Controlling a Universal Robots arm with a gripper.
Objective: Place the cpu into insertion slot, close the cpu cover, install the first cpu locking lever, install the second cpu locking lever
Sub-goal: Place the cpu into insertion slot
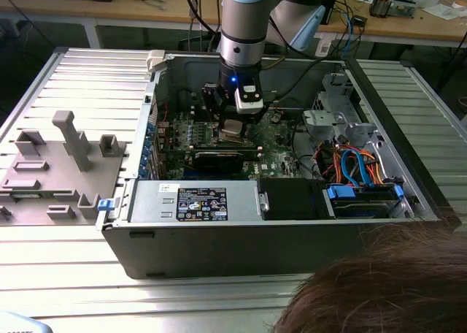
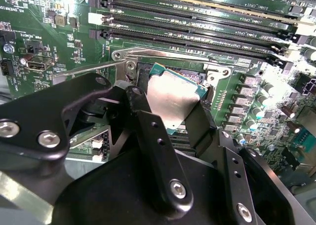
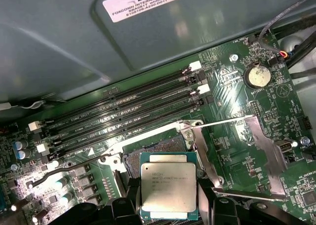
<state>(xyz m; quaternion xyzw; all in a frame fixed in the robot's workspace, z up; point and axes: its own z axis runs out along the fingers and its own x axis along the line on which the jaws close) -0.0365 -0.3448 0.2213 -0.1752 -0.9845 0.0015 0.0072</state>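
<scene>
gripper [image 3: 168, 207]: clenched on cpu [image 3: 169, 193]
cpu: above open socket [image 3: 153, 148], unseated
cpu cover [image 3: 269, 151]: raised open
locking levers [image 3: 69, 171]: both undone

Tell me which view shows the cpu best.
The first wrist view: the cpu faces the camera, its metal top in full sight in the hand. The second wrist view shows it tilted, partly behind the hand. In the exterior view it is a small patch beneath the hand.

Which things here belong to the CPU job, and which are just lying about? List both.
Job: gripper, shut on the cpu; open cpu cover; bare socket.
Lying about: memory slots; coin battery; grey fixture tray; power supply.
</scene>
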